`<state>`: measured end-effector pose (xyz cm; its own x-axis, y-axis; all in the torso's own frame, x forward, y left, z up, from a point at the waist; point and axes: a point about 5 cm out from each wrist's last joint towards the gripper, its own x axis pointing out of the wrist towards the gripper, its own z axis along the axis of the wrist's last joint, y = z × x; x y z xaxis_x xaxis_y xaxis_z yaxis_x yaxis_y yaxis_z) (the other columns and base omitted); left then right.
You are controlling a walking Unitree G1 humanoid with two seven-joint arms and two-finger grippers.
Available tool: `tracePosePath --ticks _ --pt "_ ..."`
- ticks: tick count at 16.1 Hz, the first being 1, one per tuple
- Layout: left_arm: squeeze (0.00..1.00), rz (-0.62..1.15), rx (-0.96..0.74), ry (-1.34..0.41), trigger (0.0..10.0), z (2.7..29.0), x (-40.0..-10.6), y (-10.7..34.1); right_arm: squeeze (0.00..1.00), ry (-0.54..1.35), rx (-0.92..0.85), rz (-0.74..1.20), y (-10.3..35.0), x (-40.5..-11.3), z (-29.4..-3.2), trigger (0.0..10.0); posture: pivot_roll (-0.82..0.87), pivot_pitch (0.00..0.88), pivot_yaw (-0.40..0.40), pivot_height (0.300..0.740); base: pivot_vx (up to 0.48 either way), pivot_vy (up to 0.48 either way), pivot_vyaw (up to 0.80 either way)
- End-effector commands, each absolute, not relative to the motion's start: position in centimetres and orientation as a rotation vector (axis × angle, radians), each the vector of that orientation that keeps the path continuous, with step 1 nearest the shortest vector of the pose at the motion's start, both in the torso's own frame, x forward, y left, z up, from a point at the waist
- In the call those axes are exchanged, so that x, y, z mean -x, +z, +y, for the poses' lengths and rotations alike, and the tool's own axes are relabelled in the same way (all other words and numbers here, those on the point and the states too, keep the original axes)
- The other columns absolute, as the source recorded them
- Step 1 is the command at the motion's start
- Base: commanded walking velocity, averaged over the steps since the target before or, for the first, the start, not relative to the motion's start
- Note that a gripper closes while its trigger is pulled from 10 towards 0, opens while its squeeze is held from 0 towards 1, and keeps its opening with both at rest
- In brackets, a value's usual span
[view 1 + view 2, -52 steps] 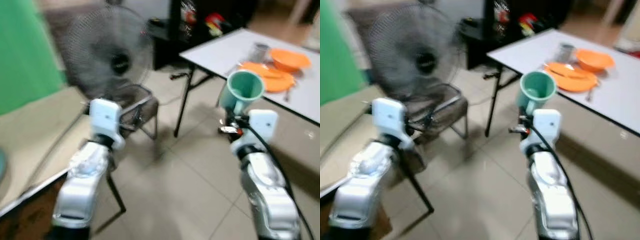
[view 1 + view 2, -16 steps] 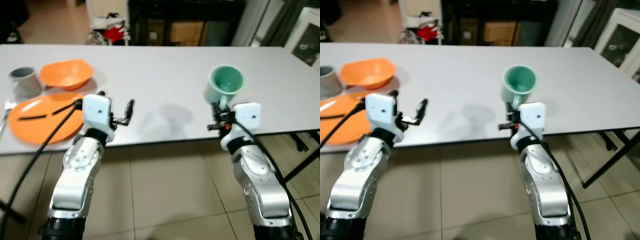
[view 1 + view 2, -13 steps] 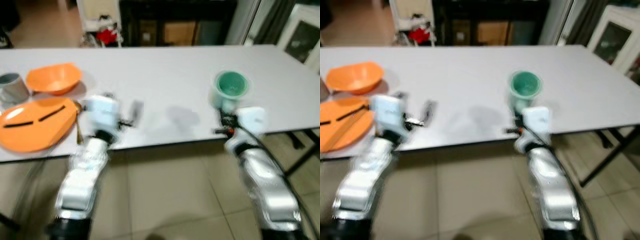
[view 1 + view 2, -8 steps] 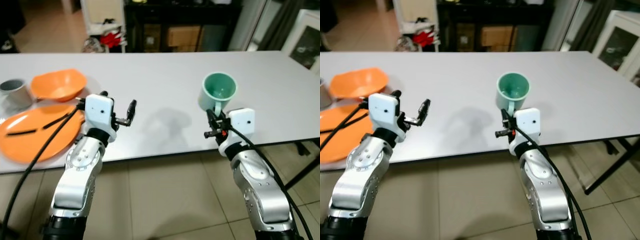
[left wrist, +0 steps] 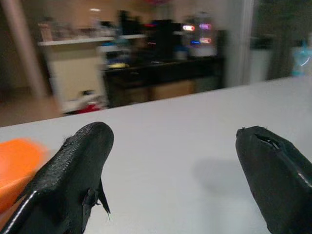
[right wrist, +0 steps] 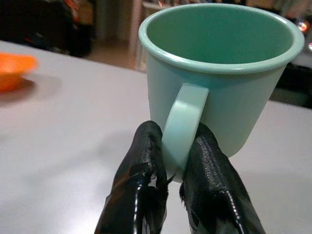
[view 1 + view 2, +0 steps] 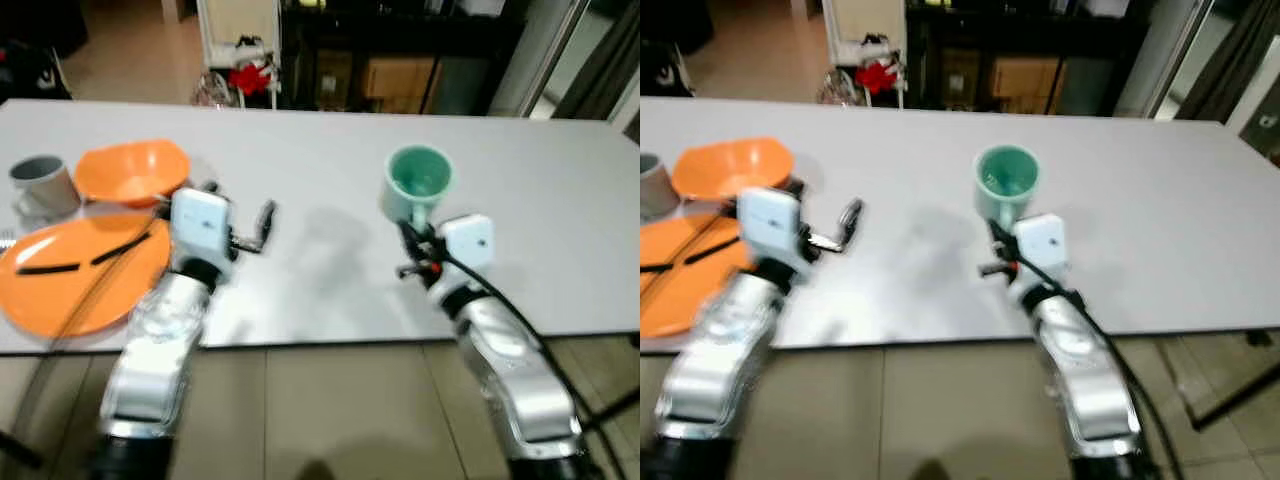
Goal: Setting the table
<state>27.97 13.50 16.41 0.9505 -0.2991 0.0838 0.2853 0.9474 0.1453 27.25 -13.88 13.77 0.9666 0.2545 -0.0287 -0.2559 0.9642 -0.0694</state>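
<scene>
A mint-green mug (image 7: pixel 418 181) is held upright by its handle in my right gripper (image 6: pixel 176 161), above the middle of the long white table (image 7: pixel 330 290). Both black fingers (image 6: pixel 141 180) pinch the handle, and the mug's inside looks empty. My left gripper (image 7: pixel 250 225) hovers open over the table to the left, with nothing between its fingertips (image 5: pixel 83 161). An orange plate (image 7: pixel 75 275) with dark chopsticks (image 7: pixel 120 248) across it lies at the table's left end. Behind it stand an orange bowl (image 7: pixel 132 172) and a grey cup (image 7: pixel 42 183).
The table's near edge (image 7: pixel 320 345) runs across in front of me, with tiled floor (image 7: pixel 300 420) under it. Dark shelving (image 7: pixel 400 60) and a white cabinet (image 7: pixel 240 45) stand behind the table. A folding table leg (image 7: pixel 1225 395) is at the right.
The camera has shifted, so the table sits lower and closer in view. My right gripper still holds the mug, now farther over the table. My left gripper stays open.
</scene>
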Motion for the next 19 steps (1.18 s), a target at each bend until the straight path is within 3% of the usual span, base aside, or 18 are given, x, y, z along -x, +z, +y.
tracePosePath --ticks 1,19 --pt "0.00 -0.123 -0.156 -0.306 10.0 13.8 -27.9 16.8 0.00 0.243 0.071 0.006 14.1 -27.4 -14.0 10.0 0.05 0.000 -0.034 0.740 0.330 0.000 0.00" --pt "0.00 -0.099 -0.148 -0.342 10.0 13.1 -27.3 16.2 0.00 0.310 0.021 0.136 12.9 -29.1 -13.9 10.0 0.05 0.000 -0.043 0.740 0.329 0.000 0.00"
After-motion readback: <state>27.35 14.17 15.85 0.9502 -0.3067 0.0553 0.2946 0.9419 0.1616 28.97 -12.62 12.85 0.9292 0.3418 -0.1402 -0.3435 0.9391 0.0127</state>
